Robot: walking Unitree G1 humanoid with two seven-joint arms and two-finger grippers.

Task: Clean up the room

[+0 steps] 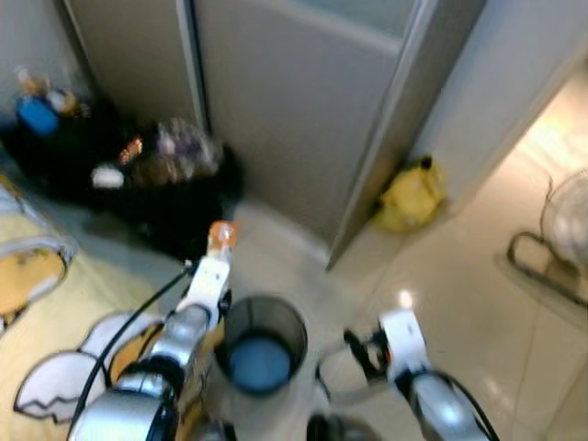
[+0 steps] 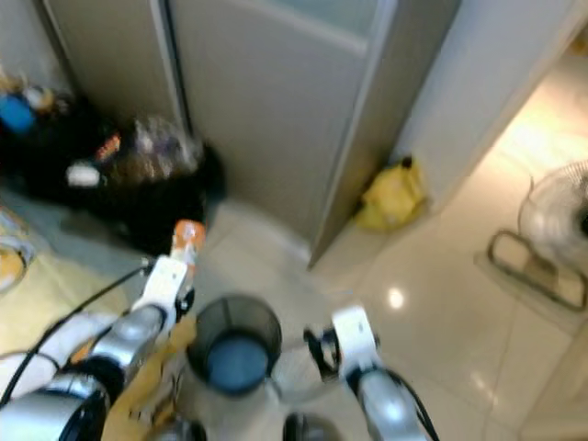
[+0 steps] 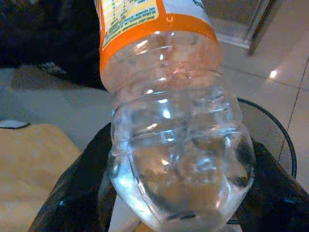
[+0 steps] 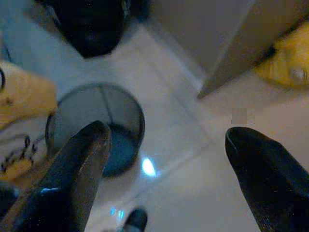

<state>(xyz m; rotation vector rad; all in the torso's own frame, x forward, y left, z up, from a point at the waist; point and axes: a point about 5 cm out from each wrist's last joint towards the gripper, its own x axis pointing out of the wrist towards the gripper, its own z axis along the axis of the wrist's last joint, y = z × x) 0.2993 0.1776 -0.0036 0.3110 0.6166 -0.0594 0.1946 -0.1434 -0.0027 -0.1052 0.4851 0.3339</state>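
A: Where's the bottle?

B: The clear bottle (image 3: 176,145) with the orange label sits clamped between the left gripper (image 1: 213,250)'s jaws, its orange cap end toward twelve o'clock, just at ten o'clock of the mesh bin (image 1: 262,344) on the floor.

A: And the arms?

B: The left arm reaches forward beside the bin's rim. The right gripper (image 4: 169,164) hangs at the bin's three o'clock, jaws wide apart, holding nothing. A black bag (image 1: 156,197) lies beyond at eleven.
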